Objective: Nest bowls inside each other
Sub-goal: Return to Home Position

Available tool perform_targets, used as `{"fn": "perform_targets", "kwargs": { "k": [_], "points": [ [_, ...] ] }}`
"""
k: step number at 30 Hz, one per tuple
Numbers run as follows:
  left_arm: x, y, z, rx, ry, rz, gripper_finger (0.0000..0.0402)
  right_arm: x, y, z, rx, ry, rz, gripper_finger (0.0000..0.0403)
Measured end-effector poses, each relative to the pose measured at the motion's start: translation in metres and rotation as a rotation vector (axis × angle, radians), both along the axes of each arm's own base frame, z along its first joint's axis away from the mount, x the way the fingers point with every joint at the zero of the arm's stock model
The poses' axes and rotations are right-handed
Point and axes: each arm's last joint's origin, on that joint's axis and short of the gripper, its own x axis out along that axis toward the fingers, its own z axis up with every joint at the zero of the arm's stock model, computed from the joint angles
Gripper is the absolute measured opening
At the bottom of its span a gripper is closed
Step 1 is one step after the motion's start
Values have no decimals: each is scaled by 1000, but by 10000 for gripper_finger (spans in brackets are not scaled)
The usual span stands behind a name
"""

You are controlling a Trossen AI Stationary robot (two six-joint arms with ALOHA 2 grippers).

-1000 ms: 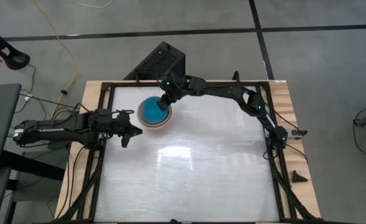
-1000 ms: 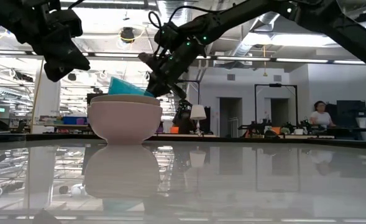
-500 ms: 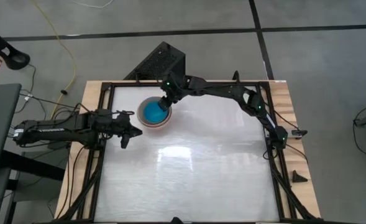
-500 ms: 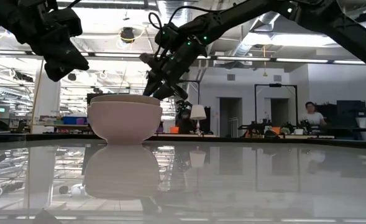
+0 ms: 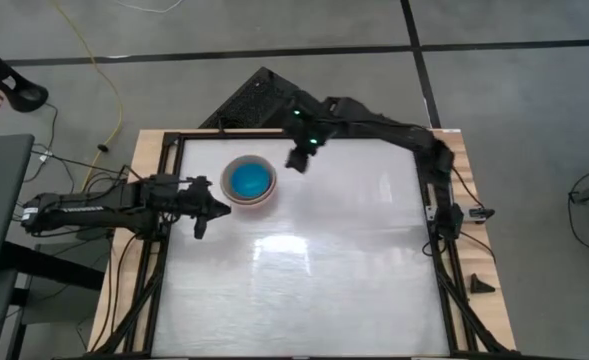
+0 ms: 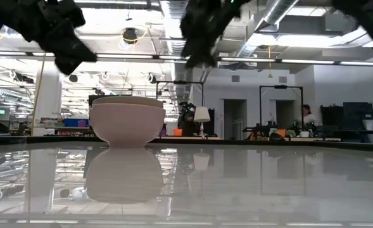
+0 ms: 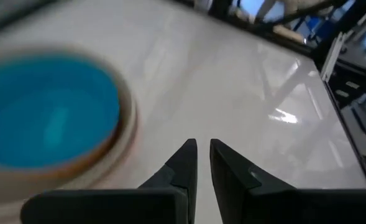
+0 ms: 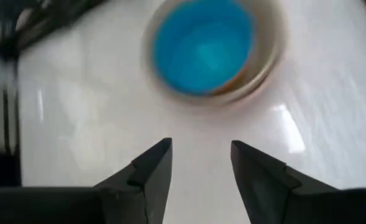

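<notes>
A stack of nested bowls (image 5: pixel 249 181) stands on its base at the far left of the white table (image 5: pixel 314 280). A blue bowl (image 8: pixel 204 43) lies innermost, with peach and cream rims around it. In the low view the stack (image 6: pixel 126 120) sits level. My right gripper (image 5: pixel 297 162) hangs open in the air to the right of the stack, with nothing between its fingers (image 8: pixel 201 146). My left gripper (image 5: pixel 212 208) hovers shut just left and near of the stack, its fingertips (image 7: pixel 202 144) clear of the bowls.
A black box (image 5: pixel 259 100) stands beyond the table's far edge. A dark frame (image 5: pixel 169 260) runs along the table's sides. The glossy tabletop stretches toward the near and right edges. People and shelves show in the room behind.
My right gripper has opened and let go of the blue bowl, which was tilted above the stack's rim and now sits sunk level inside it. The gripper has then risen and drawn away toward the table's right edge.
</notes>
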Motion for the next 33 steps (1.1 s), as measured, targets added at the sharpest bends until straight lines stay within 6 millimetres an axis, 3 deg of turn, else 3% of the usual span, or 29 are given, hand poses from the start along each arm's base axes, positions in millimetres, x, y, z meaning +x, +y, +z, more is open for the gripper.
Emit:
{"fn": "perform_targets", "kwargs": {
  "k": [5, 9, 14, 19, 21, 25, 28, 33],
  "points": [
    [3, 6, 13, 134, -123, 30, 31, -44, 42, 42, -118, -47, 217, 194],
    [2, 11, 17, 162, -163, 68, 31, -87, 68, 40, -78, -182, 341, 188],
    [-3, 14, 17, 166, -155, 69, 31, -139, 85, -4, -45, -420, 137, 179],
    [-18, 16, 23, 152, -231, 125, 31, -176, 98, -48, 32, -716, -91, 178],
    [-25, 16, 19, 143, -274, 169, 31, -186, 105, -72, 77, -714, -162, 177],
    [-34, 15, 0, 83, -318, 229, 31, -196, 121, -117, 39, -602, -70, 167],
    [-35, 15, -17, -4, -377, 236, 31, -200, 131, -134, 5, -617, -18, 133],
    [-33, 14, -38, -78, -458, 186, 31, -209, 135, -151, -87, -751, 0, 30]
  ]
}}
